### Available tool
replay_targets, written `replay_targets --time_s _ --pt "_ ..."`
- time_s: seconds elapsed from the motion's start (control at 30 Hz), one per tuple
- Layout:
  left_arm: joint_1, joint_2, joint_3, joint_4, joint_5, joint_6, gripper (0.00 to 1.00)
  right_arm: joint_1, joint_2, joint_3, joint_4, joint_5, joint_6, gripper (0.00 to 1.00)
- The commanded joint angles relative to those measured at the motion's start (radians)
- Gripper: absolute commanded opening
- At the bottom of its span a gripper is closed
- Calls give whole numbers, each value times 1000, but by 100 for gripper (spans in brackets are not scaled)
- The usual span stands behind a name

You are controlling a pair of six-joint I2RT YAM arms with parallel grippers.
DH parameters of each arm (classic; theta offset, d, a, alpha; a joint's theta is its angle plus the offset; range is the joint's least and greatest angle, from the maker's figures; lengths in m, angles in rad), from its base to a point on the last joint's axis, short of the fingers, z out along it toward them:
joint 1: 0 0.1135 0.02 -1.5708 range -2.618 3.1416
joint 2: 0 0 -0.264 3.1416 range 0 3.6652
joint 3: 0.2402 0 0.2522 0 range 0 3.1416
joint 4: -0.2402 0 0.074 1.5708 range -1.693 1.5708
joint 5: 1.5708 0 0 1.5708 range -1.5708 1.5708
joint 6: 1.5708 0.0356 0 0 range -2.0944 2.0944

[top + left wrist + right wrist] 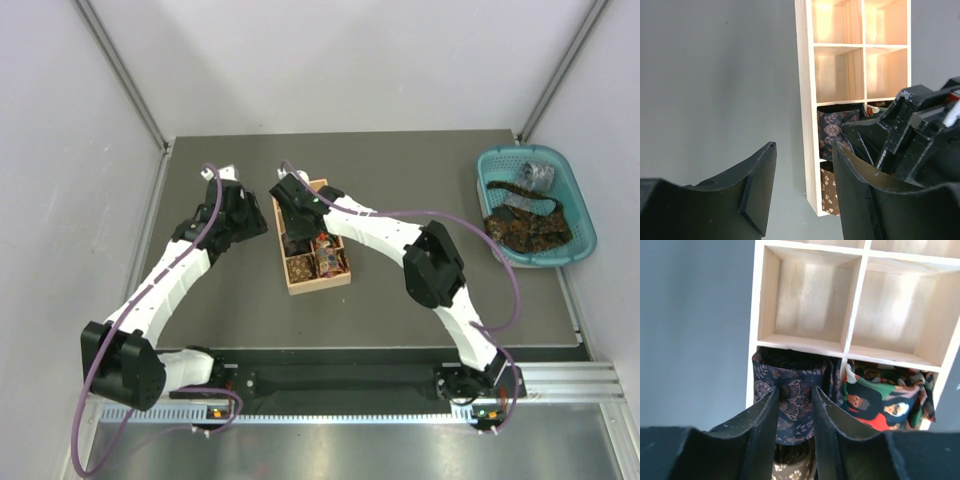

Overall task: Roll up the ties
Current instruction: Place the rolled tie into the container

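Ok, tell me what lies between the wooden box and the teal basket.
The right arm and its purple cable, over bare table, in the top view.

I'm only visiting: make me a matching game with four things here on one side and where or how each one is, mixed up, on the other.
1 basket
2 wooden box
3 left gripper
4 paisley tie

A open, holding nothing
B at the right edge of the table
C inside a compartment
D in the middle of the table

Pairs: 1-B, 2-D, 3-A, 4-C

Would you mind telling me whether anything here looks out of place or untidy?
Nothing spilled or damaged. The red multicoloured tie sits bunched rather than neatly coiled in its compartment of the tan wooden box.
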Motion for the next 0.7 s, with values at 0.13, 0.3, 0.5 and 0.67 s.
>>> replay_targets --time_s 0.13,0.3,0.5,0.67 --pt "5 -28 -31 57 39 12 54 3 -2 -13 54 19 -10 35" --pt "5 -51 -39 67 61 21 55 5 -134 -30 87 65 -59 50" --pt "5 -170 -151 162 82 1 71 8 -474 -339 349 148 -157 100" --pt "2 -304 -293 274 105 -31 91 3 -771 -753 583 187 -280 100"
